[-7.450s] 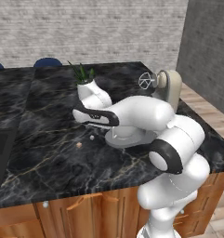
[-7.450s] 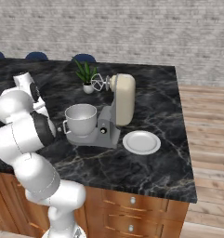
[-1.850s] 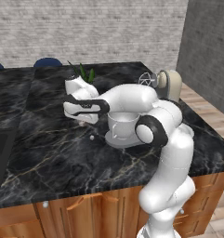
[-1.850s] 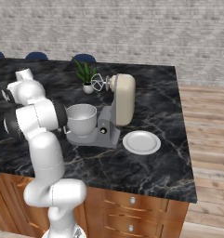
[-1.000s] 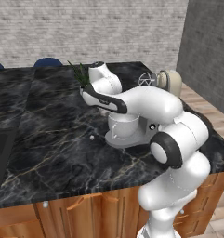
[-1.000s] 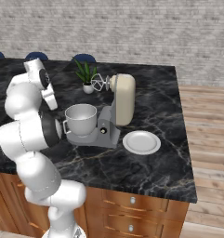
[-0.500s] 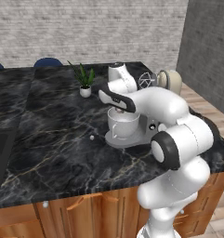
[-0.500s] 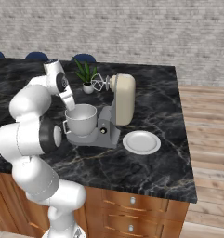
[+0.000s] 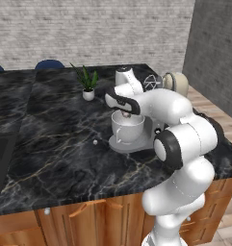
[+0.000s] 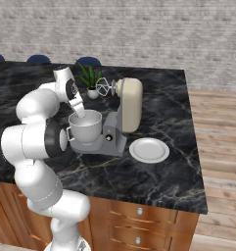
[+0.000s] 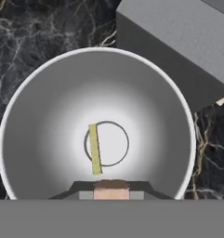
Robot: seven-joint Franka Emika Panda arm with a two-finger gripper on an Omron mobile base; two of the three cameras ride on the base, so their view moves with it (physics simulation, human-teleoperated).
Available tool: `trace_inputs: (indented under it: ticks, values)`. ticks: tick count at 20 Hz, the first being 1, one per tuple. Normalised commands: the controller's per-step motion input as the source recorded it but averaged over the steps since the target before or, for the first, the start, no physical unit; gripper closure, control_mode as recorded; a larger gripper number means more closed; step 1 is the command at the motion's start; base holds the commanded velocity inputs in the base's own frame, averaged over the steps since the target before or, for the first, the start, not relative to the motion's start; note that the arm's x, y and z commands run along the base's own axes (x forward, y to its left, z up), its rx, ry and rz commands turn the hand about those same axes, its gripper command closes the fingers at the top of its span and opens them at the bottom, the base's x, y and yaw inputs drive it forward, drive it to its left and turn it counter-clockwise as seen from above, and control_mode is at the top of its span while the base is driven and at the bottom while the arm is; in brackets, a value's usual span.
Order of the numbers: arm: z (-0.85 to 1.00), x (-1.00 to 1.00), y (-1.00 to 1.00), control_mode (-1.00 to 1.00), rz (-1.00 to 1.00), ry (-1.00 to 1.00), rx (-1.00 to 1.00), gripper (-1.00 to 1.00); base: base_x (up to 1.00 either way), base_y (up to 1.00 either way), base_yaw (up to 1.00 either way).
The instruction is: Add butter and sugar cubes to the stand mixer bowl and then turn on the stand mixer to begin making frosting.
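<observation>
The gripper [image 9: 127, 114] is hanging over the mouth of the stand mixer bowl [image 9: 129, 130], and from the left base view its finger ends are hard to separate from the small tan sugar cube wedged there. In the right base view the gripper [image 10: 82, 112] is tilting down at the bowl [image 10: 86, 128], but the lump is too small to pick out. The hand view is settling it: the 2 dark tips are pinching a sugar cube between them at the bottom edge, where the lump is being cut off by the frame.

That view is also looking straight down into the bowl [image 11: 20, 102] - something neither base camera is giving - and a thin yellow-green strip [image 11: 95, 148] is lying across the ring on its floor; what it is cannot be told. The grey block [image 11: 178, 46] beside the rim is part of the stand mixer.

The arm is covering much of the stand mixer [image 9: 177, 82] in the left base view, while the right one is showing its cream head [image 10: 129, 105], whisk [image 10: 103, 88] and dark knob [image 10: 108, 138] plainly, plus a white plate [image 10: 149, 149] just beside its base.

Another sugar cube [image 9: 94, 142] is sitting on the dark counter [image 9: 55, 158] left of the bowl - 1 tiny white speck.
</observation>
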Motion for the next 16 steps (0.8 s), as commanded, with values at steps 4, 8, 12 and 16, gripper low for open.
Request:
trace_inputs:
  ticks: [4, 8, 12, 16]
  values:
    - [-0.43, 0.00, -0.01, -1.00, 0.00, -0.02, 0.00, 1.00, 0.00, 0.00, 0.00]
    - [-0.35, 0.01, -0.08, -1.00, 0.00, -0.02, 0.00, 1.00, 0.00, 0.00, 0.00]
    - [-0.20, 0.12, -0.09, -1.00, 0.00, -0.01, 0.00, -1.00, 0.00, 0.00, 0.00]
    - [-0.07, 0.09, 0.00, -1.00, 0.00, 0.00, 0.00, -1.00, 0.00, 0.00, 0.00]
